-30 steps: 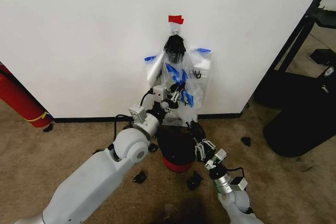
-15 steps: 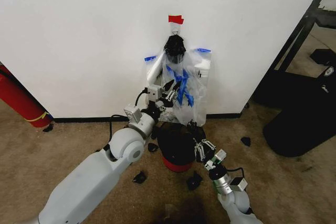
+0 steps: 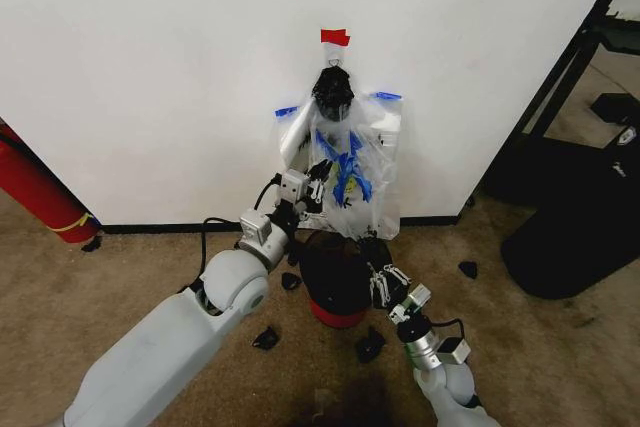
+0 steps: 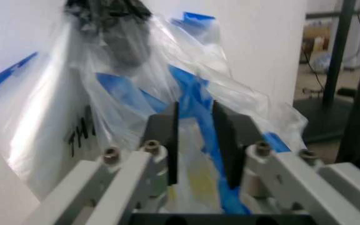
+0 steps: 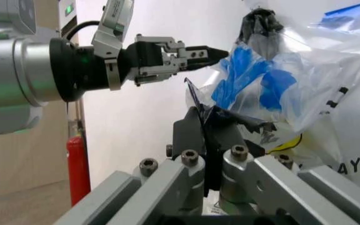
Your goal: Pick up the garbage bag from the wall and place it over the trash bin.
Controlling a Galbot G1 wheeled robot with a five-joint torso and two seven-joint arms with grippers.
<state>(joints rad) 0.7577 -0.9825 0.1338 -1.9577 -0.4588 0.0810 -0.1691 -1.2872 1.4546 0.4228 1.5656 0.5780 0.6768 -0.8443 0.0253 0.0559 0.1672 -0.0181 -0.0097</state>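
The see-through garbage bag (image 3: 352,162) with blue handles hangs on the white wall (image 3: 170,77) under a red tape piece (image 3: 335,37) and a black knotted lump (image 3: 333,93). My left gripper (image 3: 320,174) is at the bag's left side, partly open at a fold of plastic and blue handle (image 4: 196,101). The right wrist view shows it (image 5: 209,52) beside the bag (image 5: 292,89), not pinching it. The black trash bin (image 3: 332,277) with a red base stands on the carpet just below. My right gripper (image 3: 385,281) is shut on the bin's right rim, a thin black edge (image 5: 196,101) between its fingers.
A red fire extinguisher (image 3: 40,192) leans at the far left. A bulky black thing (image 3: 580,222) and a black stand (image 3: 572,57) fill the right side. Black scraps (image 3: 266,339) lie on the carpet around the bin. A black baseboard (image 3: 160,228) runs along the wall.
My left gripper has shifted a little left on the bag, and the bag's lower part has spread wider. The right gripper has stayed at the bin's rim.
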